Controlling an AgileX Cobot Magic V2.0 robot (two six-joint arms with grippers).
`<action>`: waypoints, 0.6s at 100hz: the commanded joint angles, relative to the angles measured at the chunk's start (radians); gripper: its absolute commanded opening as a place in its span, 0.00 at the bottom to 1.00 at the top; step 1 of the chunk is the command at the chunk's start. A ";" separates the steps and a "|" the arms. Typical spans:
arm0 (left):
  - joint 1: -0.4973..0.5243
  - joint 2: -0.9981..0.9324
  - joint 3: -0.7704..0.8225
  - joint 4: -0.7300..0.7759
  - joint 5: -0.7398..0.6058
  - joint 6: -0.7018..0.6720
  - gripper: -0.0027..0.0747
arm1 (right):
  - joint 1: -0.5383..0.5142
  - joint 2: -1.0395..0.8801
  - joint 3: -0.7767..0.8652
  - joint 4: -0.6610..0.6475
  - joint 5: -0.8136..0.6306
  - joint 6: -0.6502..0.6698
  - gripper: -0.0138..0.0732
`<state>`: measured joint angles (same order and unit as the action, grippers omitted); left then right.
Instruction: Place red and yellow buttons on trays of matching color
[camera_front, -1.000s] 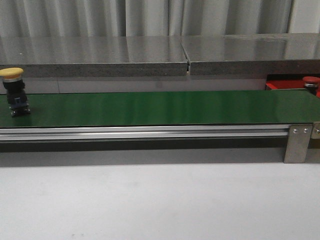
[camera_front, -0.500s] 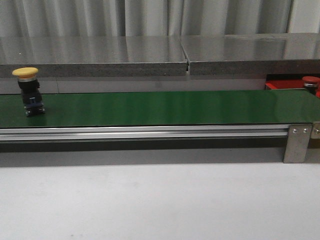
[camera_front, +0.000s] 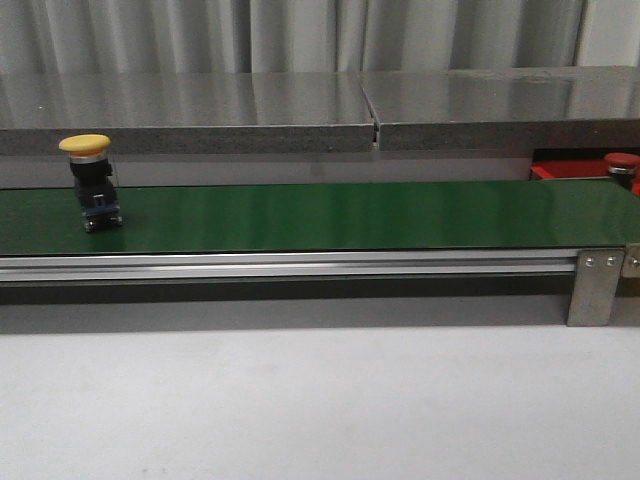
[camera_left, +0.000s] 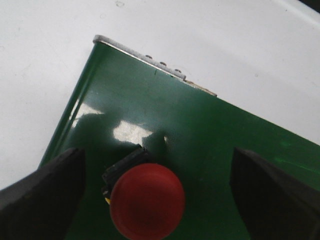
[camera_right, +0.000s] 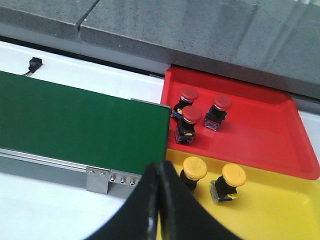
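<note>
Long green belt (camera_front: 330, 215) carried a yellow-capped button (camera_front: 92, 182) near its left end. Red tray (camera_right: 260, 127) had 3 red buttons, yellow tray (camera_right: 280, 210) 2 yellow. Left jaws wide around a red-capped button (camera_left: 146, 201); right jaws closed, empty. Part done.

Front camera is sitting low, looking straight across the long green conveyor belt (camera_front: 330, 215) toward a grey stone ledge (camera_front: 300, 110). Left wrist camera is hovering very close above that belt's end, pointing down. Right wrist camera is looking from higher up at the belt's other end plus the bright red shallow plastic tray (camera_right: 260, 135), which the front view is catching too.
</note>
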<state>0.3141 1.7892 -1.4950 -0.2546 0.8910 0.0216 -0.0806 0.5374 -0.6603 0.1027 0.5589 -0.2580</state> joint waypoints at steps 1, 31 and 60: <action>-0.003 -0.053 -0.051 -0.018 -0.040 0.006 0.81 | 0.000 0.001 -0.023 -0.003 -0.079 -0.008 0.15; -0.070 -0.211 -0.035 -0.018 -0.089 0.188 0.43 | 0.000 0.001 -0.023 -0.003 -0.079 -0.008 0.15; -0.227 -0.389 0.096 -0.016 -0.177 0.230 0.01 | 0.000 0.001 -0.023 -0.003 -0.079 -0.008 0.15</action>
<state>0.1307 1.4901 -1.4118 -0.2521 0.8025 0.2439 -0.0806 0.5374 -0.6603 0.1027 0.5589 -0.2580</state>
